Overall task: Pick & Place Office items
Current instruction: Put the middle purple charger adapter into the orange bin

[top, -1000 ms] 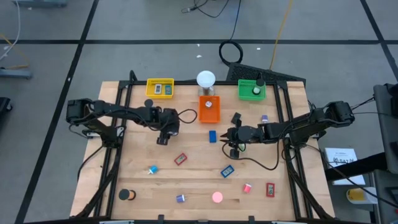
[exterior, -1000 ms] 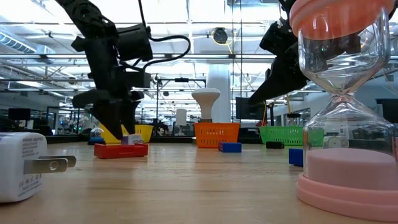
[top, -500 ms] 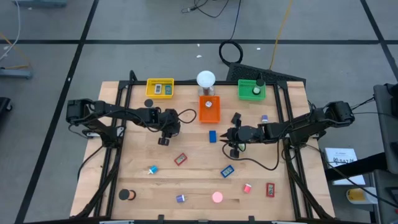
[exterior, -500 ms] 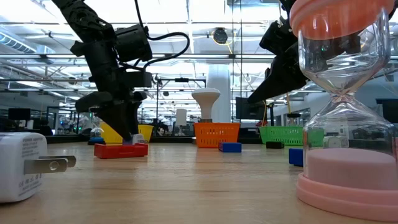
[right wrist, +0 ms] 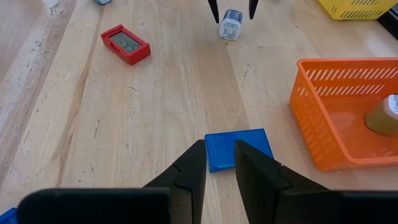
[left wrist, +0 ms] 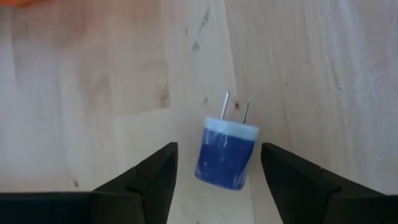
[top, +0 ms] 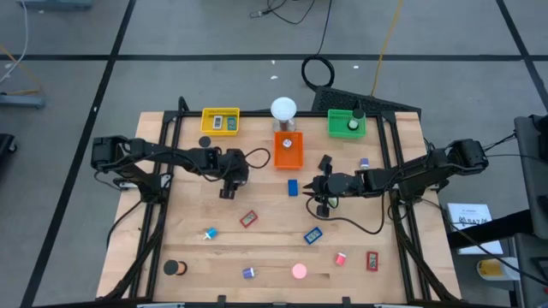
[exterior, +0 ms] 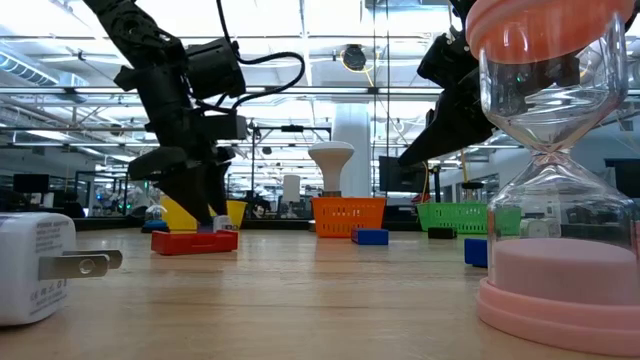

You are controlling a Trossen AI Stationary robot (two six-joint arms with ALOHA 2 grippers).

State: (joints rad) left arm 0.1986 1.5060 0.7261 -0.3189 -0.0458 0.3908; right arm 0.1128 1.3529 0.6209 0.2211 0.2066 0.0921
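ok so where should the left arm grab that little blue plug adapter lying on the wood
Grip the blue plug adapter across its two flat side faces, coming straight down from above. It lies flat, prongs pointing away, and the open left end effector already straddles its body, so closing there avoids the prongs.

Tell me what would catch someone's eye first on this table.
Probably the bright trays at the table's far edge: yellow tray, orange tray and green tray, with a white globe lamp between them. Next, the left gripper, open around a small blue plug adapter lying on the wood, prongs pointing away.
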